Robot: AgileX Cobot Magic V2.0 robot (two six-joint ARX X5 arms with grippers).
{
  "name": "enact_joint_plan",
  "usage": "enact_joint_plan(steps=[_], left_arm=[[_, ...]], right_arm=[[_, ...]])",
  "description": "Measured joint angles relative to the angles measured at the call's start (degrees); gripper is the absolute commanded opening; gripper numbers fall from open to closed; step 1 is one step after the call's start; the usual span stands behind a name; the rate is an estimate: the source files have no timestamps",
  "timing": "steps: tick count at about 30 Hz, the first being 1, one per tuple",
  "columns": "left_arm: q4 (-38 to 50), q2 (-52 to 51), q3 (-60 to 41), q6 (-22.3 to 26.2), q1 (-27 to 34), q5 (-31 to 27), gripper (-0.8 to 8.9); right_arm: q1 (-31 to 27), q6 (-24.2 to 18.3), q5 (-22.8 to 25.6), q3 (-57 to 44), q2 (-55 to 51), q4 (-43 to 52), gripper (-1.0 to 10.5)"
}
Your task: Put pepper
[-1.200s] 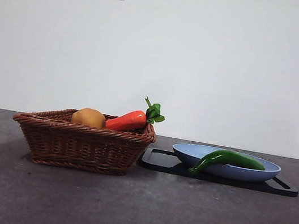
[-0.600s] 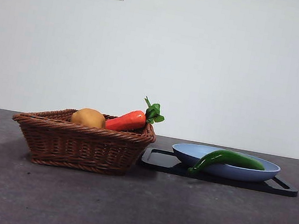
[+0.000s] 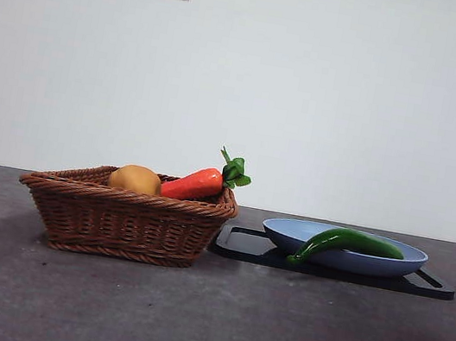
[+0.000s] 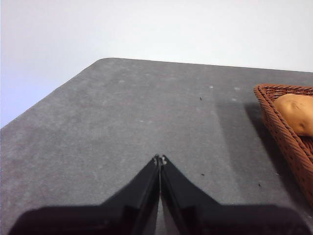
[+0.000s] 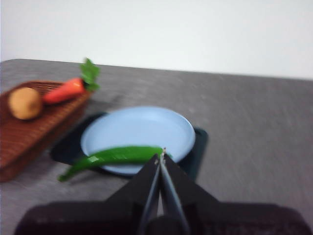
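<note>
We are seeing the pepper [image 3: 345,243] lying across the near rim of the blue plate [image 3: 388,260], its thick end resting on the plate and its pointed tip hanging past the rim over the black tray [image 3: 242,245] beneath. The tray is sitting on the dark table [image 3: 211,325], just beside a wicker basket [image 3: 123,219]. In the basket we are finding a carrot [image 3: 195,183], leaning on the rim nearest the plate with its leafy top sticking out, and a brown potato [image 3: 135,179] next to it.

Neither arm is showing in the front view. From the right wrist view, somewhat blurred, the right claw [image 5: 160,157] is hovering above the table on the near side of the plate, its jaws pressed together and gripping nothing, with the pepper [image 5: 115,157] just beyond its tip. The left claw [image 4: 159,159] is waiting over bare table to the side of the basket [image 4: 288,132], jaws likewise closed and empty.
</note>
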Motion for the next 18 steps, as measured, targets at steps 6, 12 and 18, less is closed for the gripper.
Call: enact_joint_plan(steps=[6,12,18], left_arm=[[0.0,0.0,0.0,0.0,0.0,0.0,0.08],[0.0,0.0,0.0,0.0,0.0,0.0,0.08],[0.0,0.0,0.0,0.0,0.0,0.0,0.08]], right_arm=[[0.0,2.7,3.3,-6.1,-5.0,-0.1,0.1],[0.0,3.2,3.3,-7.9,-7.3,-0.1,0.1],[0.0,4.0,3.5,-8.9,-8.7,-1.3,0.1]])
